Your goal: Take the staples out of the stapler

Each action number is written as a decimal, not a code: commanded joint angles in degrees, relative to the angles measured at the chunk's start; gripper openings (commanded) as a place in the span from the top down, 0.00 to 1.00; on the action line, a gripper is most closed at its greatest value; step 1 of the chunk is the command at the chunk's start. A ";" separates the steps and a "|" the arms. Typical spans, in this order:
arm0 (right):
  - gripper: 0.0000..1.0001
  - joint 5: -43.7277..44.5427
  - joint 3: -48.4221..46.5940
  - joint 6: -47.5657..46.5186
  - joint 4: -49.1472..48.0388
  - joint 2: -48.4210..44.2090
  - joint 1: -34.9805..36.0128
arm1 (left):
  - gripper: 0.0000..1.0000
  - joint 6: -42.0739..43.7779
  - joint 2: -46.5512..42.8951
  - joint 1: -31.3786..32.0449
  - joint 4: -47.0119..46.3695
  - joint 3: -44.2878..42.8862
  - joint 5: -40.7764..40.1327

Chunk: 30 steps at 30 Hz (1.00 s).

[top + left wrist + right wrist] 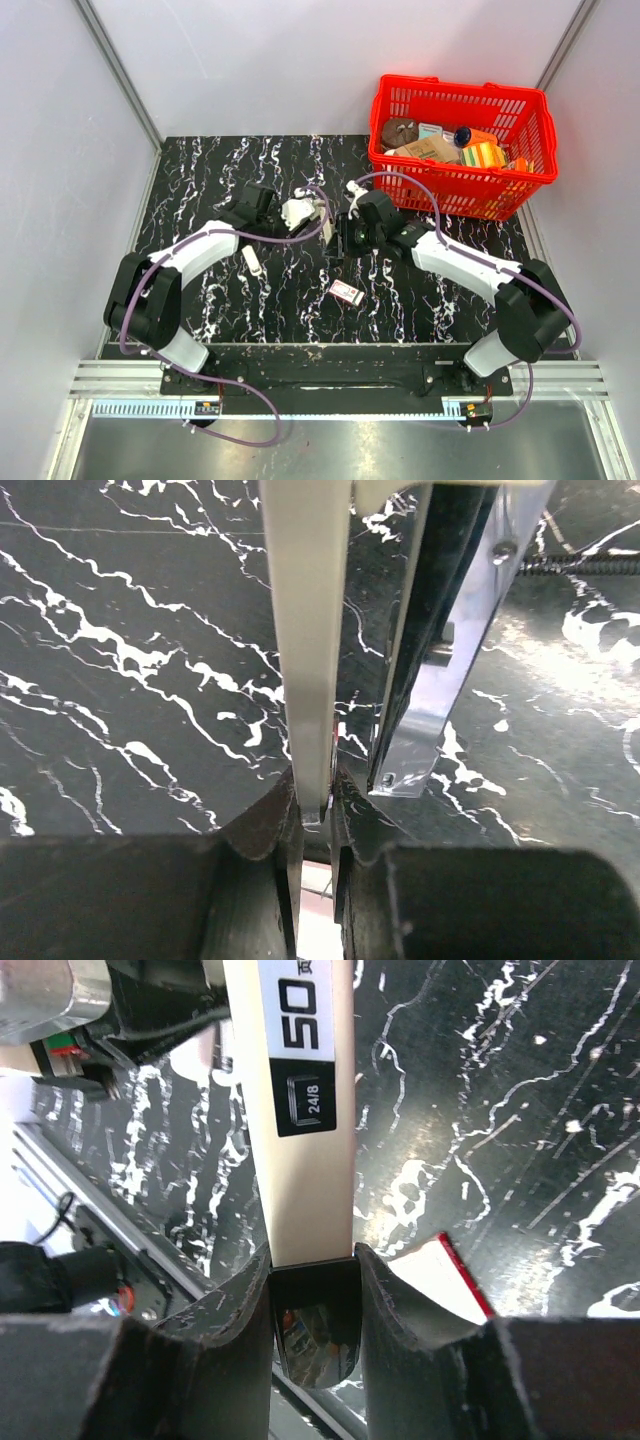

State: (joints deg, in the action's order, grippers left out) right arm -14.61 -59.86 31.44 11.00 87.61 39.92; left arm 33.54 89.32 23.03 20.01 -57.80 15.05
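Staples look not yet out: you can see none lying loose on the table (200, 170). Your left gripper (315, 805) is clenched on a thin silvery part of the stapler (305, 1160), which spans the gap between both arms. Your right gripper (313, 1260) grasps its dark end. Count one white bar (252, 260), one stapler, one pink-and-white box (347, 292) and one red basket (540, 175).

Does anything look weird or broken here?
The stapler looks pulled open: the right tool grips its pale body, the left tool pinches its thin metal strip, splayed away from a shiny dark part. Probably opened, not broken.
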 commanded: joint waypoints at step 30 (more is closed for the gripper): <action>1.00 4.76 -9.22 -5.43 2.36 2.03 -5.47 | 0.85 -2.23 -7.66 13.89 -0.88 1.12 -10.42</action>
State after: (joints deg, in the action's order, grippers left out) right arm -19.03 -61.98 19.00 21.69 88.16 36.75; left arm 39.70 87.24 35.03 6.79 -49.28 -9.39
